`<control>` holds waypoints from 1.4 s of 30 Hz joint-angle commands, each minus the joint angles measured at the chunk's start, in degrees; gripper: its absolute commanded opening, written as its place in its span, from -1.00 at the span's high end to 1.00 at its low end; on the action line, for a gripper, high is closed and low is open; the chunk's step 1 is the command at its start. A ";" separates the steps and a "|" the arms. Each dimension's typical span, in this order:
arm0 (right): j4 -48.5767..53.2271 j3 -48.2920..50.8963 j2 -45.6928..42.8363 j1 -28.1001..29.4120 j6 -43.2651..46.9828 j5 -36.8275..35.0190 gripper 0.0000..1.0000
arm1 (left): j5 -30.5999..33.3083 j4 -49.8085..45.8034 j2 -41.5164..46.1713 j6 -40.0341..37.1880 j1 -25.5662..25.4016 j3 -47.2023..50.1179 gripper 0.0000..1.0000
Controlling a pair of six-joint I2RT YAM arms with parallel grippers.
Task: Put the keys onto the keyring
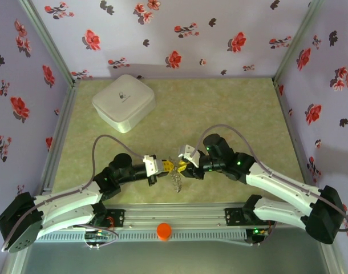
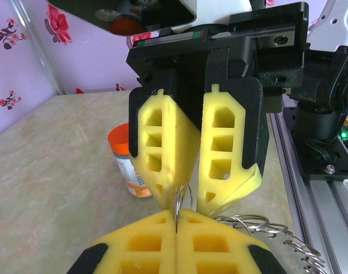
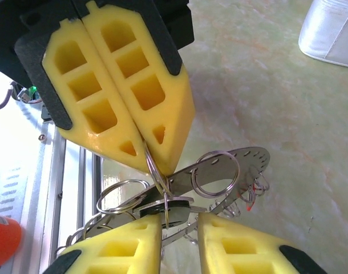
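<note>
Tabletop: pale green, with a white box at the far left. An orange pill bottle stands upright near the tools. Left tool: jaws pressed together on a wire loop of the keyring, which hangs between the two tools over the near tabletop. Right tool: jaws narrowly apart either side of a small dark piece; whether it is gripped cannot be told.

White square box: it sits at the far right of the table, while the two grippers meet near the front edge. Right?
No. The top external view shows the white square box at the far left of the table. The left gripper and right gripper do meet near the front edge.
</note>
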State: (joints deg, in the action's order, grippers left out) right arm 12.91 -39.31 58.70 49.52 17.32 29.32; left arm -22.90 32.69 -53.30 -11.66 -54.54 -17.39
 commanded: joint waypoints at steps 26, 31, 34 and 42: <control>5.54 -2.79 3.96 0.45 4.52 -5.55 0.96 | -2.33 3.74 -1.89 0.99 -0.21 -1.98 1.00; 3.27 -1.38 0.81 0.47 4.47 -5.01 0.72 | -2.07 4.58 -2.82 0.90 -0.21 -1.22 1.00; 0.59 0.61 -2.88 0.44 4.82 -2.55 0.53 | -2.00 5.77 -3.84 1.16 -0.21 -0.72 1.00; -4.82 2.85 -3.68 0.49 3.68 0.04 0.48 | -2.54 10.45 -7.11 3.11 -0.21 -0.35 1.00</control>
State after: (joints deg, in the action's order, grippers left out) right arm 10.63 -37.19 54.35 49.82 21.39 27.70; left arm -24.21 37.01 -60.10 -10.13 -54.54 -17.39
